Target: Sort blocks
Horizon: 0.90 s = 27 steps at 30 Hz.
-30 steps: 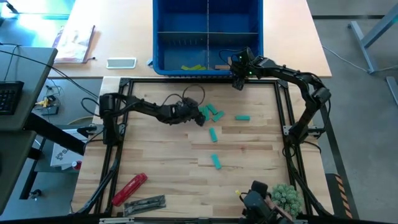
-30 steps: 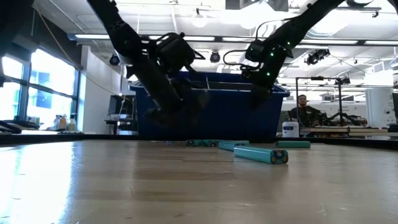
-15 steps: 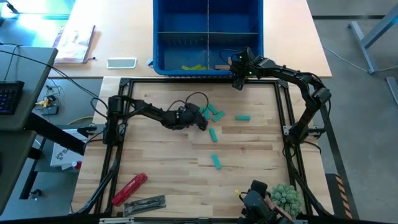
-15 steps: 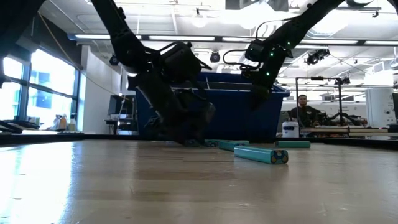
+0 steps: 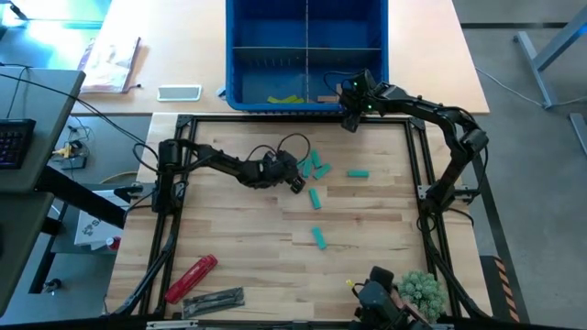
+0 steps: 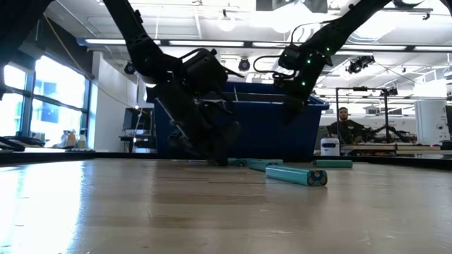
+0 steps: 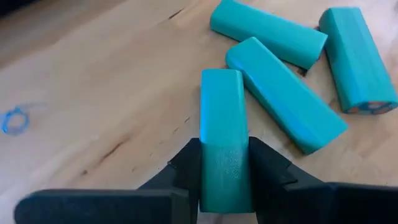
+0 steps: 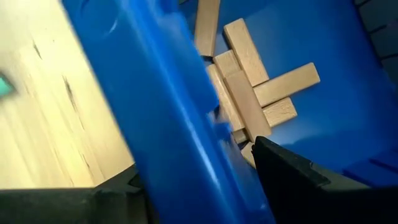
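Here our left gripper [image 7: 224,171] has its jaws clamped on one teal block [image 7: 224,130]; tan blocks [image 8: 249,99] binned, six teal remain at 12 o'clock on the surface [image 5: 238,238].

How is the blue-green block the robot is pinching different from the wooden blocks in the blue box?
The teal block is blue-green; the tan blocks are bare wood. The teal block lies on the table, alone between the left gripper fingers; the tan blocks are piled crisscross inside the blue bin, nothing holding them. Both are small rectangular bars.
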Available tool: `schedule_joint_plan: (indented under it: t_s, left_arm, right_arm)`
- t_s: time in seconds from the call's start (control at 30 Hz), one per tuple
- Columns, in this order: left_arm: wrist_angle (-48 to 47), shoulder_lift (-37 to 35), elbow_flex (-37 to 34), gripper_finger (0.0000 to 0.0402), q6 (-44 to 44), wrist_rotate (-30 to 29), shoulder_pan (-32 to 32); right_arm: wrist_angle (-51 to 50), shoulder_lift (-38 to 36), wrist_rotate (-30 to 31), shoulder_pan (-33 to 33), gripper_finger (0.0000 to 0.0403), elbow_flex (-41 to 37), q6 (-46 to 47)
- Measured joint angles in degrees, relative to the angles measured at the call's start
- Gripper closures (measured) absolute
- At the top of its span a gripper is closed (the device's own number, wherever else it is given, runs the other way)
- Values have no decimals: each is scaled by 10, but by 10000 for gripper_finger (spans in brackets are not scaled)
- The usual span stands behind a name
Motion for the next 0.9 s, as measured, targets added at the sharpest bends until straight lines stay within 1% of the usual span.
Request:
schedule_joint_plan:
  t_s: [0.07,0.17,0.3,0.5,0.67,0.83,0.9]
  left_arm:
    - [8,0,-1,339,30,-4,-2]
    - [33,0,-2,339,84,-7,-7]
    - [86,-10,-5,339,168,9,-20]
    - [115,-69,-4,339,252,96,-24]
    - [91,-111,-4,339,304,125,-9]
    - [65,-164,-4,339,343,131,20]
    - [61,-193,-4,339,358,162,44]
  right_arm:
    - [1,0,0,1,208,0,16]
    - [-2,0,0,2,208,1,13]
    - [1,0,3,4,208,0,13]
    - [2,0,2,7,208,0,14]
    - [3,1,2,7,208,0,14]
    - [3,1,0,7,208,0,14]
    - [3,1,1,7,208,0,14]
